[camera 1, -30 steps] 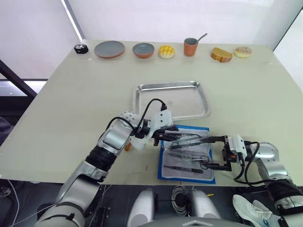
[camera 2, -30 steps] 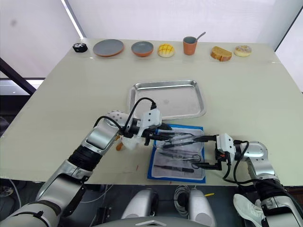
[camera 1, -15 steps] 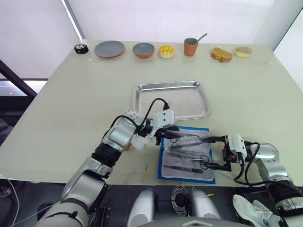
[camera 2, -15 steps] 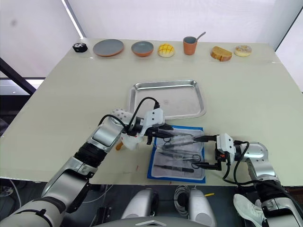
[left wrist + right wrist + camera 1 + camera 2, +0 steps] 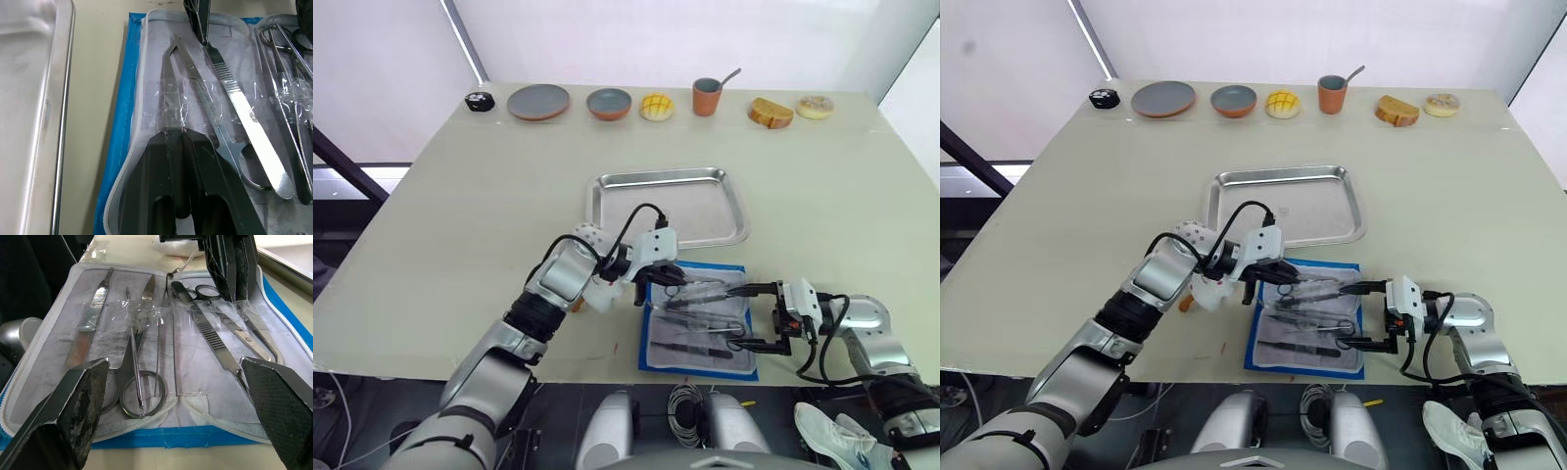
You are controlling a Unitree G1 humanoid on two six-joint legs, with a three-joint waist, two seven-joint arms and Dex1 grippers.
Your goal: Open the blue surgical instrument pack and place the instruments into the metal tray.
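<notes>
Already unzipped and laid flat, the blue surgical instrument pack sits at the near edge of the bench, just in front of the metal tray, which is bare inside. Its pale inner lining carries the instruments under strips of clear tape: scissors with ring handles, tweezers, a flat-handled scalpel and slim clamps, all lying roughly parallel.

The left pincer reaches over the pack's far left corner, on the side nearest the tray. In the left wrist view its two black fingers are pressed together, their tips resting on the taped tweezers (whether they actually pinch the metal I cannot tell). Beside those tweezers lie a pair of scissors and the scalpel.

The right pincer hovers at the pack's right edge, its fingers spread wide apart with nothing between them, pointing across the lining toward the left pincer.

A white plush toy rests against the left arm, just left of the pack. Along the bench's far edge stand a grey plate, a grey bowl, a yellow bun, an orange cup with a spoon, a slice of bread and a doughnut.
</notes>
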